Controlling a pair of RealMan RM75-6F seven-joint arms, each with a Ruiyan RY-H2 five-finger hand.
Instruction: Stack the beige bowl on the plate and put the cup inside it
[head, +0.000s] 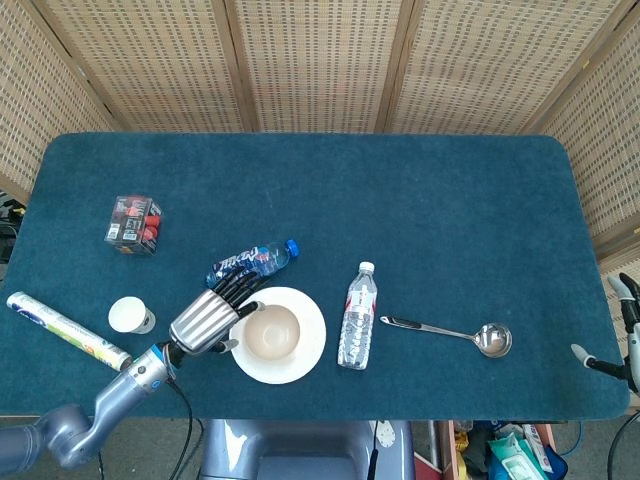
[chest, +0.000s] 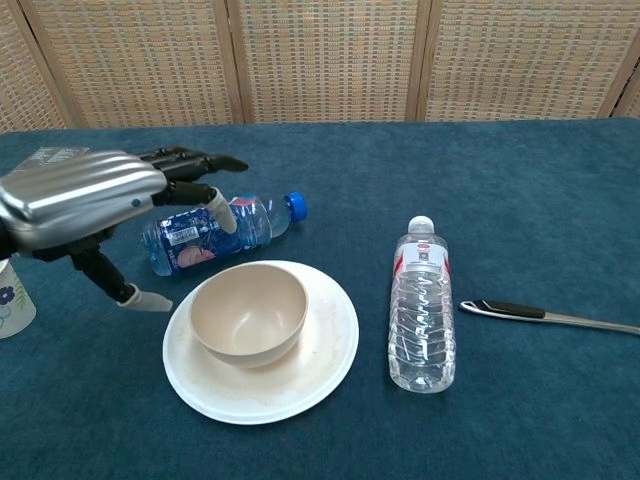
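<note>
The beige bowl (head: 269, 332) (chest: 248, 314) stands upright on the white plate (head: 302, 362) (chest: 318, 368) near the table's front edge. My left hand (head: 205, 319) (chest: 95, 198) hovers just left of the plate, fingers spread, holding nothing and apart from the bowl. The small white cup (head: 131, 316) (chest: 10, 303) stands on the cloth further left. My right hand (head: 625, 335) shows only at the far right edge of the head view, off the table; its fingers are too small to read.
A blue-capped lying bottle (head: 251, 266) (chest: 220, 231) is just behind my left hand. A clear water bottle (head: 356, 317) (chest: 421, 307) lies right of the plate, a metal ladle (head: 455, 331) beyond it. A snack box (head: 133, 223) and a wrapped roll (head: 66, 329) sit at left.
</note>
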